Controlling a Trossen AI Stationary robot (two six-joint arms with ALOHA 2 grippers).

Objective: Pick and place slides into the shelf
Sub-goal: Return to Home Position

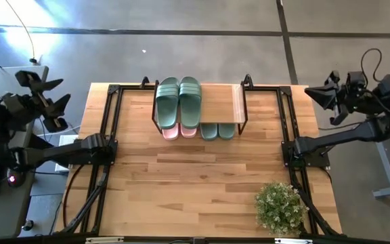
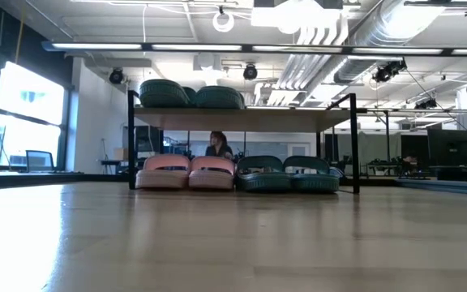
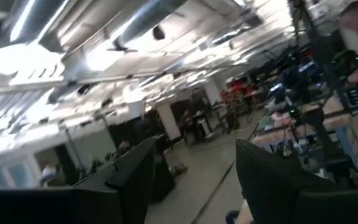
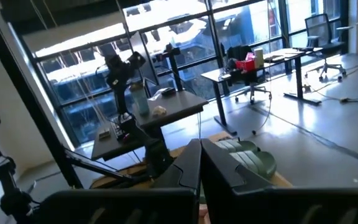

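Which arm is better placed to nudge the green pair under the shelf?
Right, probably: the green pair sits under the right half of the shelf, nearer the right tool; the left tool hangs farther off.

Low two-tier rack point(image 1: 238, 102), light wooden plank top on a thin black metal frame, stands at the table point(image 1: 202, 183) far edge. One sage-green rubber slide pair point(image 1: 178, 102) lies side by side on the plank. Underneath sit a smaller pale pink pair point(image 2: 186, 173) and a second sage-green pair point(image 2: 288, 174), just beside each other, ends poking out.
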